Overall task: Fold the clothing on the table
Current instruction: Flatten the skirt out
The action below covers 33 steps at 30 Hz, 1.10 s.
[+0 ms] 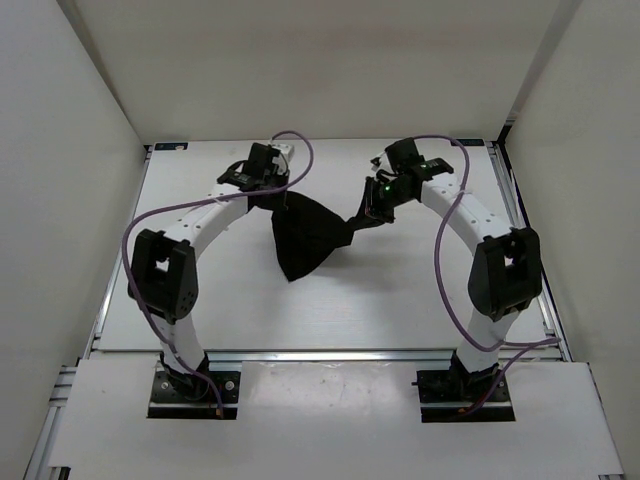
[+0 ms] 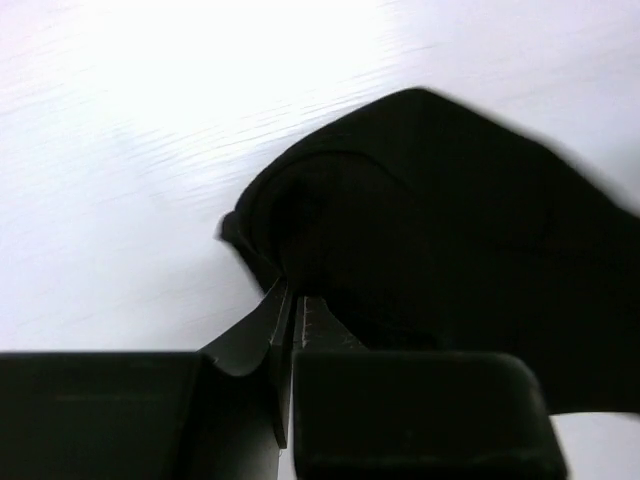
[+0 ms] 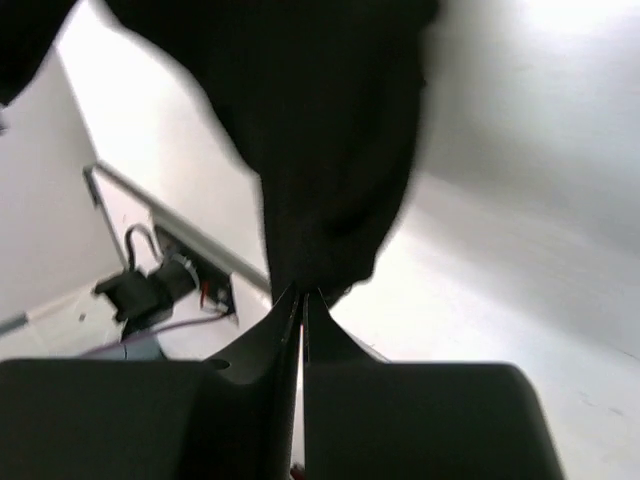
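From above, the black garment [image 1: 305,240] hangs in the far middle of the white desk [image 1: 380,300], strung between the two arms. The left end effector [image 1: 278,198] holds one upper corner and the right end effector [image 1: 362,218] holds the other. The lower point of the cloth sags toward the desk.

In the left wrist view, the jaws are pressed nearly together, with a rolled edge of the cloth caught at their tips. The rest bunches loosely to the right over the bare surface.

In the right wrist view, the jaws are closed on a narrow pinch of fabric, which drapes away from them in a limp fold.

The garment looks light, soft and floppy, so it will likely droop and shift wherever it is unsupported. Corners and hems seem the best places to hold it.
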{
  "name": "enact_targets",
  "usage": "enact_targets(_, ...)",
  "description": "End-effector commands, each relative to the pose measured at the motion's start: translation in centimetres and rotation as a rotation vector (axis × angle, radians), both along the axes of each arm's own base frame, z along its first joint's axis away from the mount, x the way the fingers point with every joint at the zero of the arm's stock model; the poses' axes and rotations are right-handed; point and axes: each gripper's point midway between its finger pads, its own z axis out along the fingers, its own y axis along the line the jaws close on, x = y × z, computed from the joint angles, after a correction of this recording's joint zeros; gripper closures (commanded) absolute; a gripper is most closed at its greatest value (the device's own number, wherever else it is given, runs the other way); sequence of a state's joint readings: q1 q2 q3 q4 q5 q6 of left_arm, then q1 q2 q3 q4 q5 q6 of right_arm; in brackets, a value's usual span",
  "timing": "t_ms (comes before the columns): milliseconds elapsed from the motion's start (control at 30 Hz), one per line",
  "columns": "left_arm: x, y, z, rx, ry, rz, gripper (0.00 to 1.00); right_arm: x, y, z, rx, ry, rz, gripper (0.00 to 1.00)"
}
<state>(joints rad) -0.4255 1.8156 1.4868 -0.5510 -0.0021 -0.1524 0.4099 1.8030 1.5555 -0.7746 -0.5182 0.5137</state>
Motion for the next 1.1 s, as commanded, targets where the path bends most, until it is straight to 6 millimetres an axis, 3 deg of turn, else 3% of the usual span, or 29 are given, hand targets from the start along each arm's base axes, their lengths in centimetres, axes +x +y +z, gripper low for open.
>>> enact_targets(0,-0.3,5.7,1.6,0.07,-0.039,0.086,0.89,1.3,-3.1,1.2,-0.078,-0.056,-0.096,1.0)
enact_targets(67,-1.0,8.0,0.6,0.087,-0.018,0.149,0.88,1.3,-4.3,0.5,-0.126,-0.032,-0.133,1.0)
enact_targets(200,-1.0,12.1,1.2,-0.017,-0.01,0.274,0.87,1.8,-6.0,-0.4,-0.194,-0.038,-0.181,1.0)
enact_targets(267,-1.3,11.8,2.3,-0.204,0.005,0.266,0.85,1.8,-6.4,-1.1,-0.211,-0.026,-0.189,1.0)
enact_targets(300,-1.2,13.1,2.6,-0.252,0.005,0.295,0.85,2.0,-6.5,-1.2,-0.208,-0.028,-0.188,1.0)
enact_targets(433,-2.4,12.1,3.8,-0.551,0.034,0.237,0.76,2.0,-5.6,-1.6,-0.194,-0.023,-0.173,1.0)
enact_targets(600,-6.4,7.8,4.4,-0.864,0.143,0.043,0.6,1.4,-4.9,-1.4,-0.173,-0.03,-0.138,1.0)
enact_targets(733,-8.0,6.5,1.9,-0.764,0.171,0.077,0.55,1.0,-5.1,-2.1,-0.181,-0.017,-0.133,1.0)
enact_targets(767,-8.0,7.2,1.5,-0.739,0.174,0.103,0.53,0.8,-5.1,-2.0,-0.175,-0.021,-0.127,1.0)
enact_targets(800,-8.6,5.2,1.2,-0.722,0.197,0.056,0.51,0.5,-5.3,-2.1,-0.177,-0.019,-0.128,1.0)
enact_targets(933,-9.7,1.9,-0.1,-0.718,0.248,0.045,0.48,0.4,-5.5,-2.1,-0.152,-0.017,-0.127,1.0)
enact_targets(1067,-9.2,-0.1,-0.5,-0.805,0.231,0.129,0.49,0.5,-5.4,-1.8,-0.143,-0.024,-0.123,1.0)
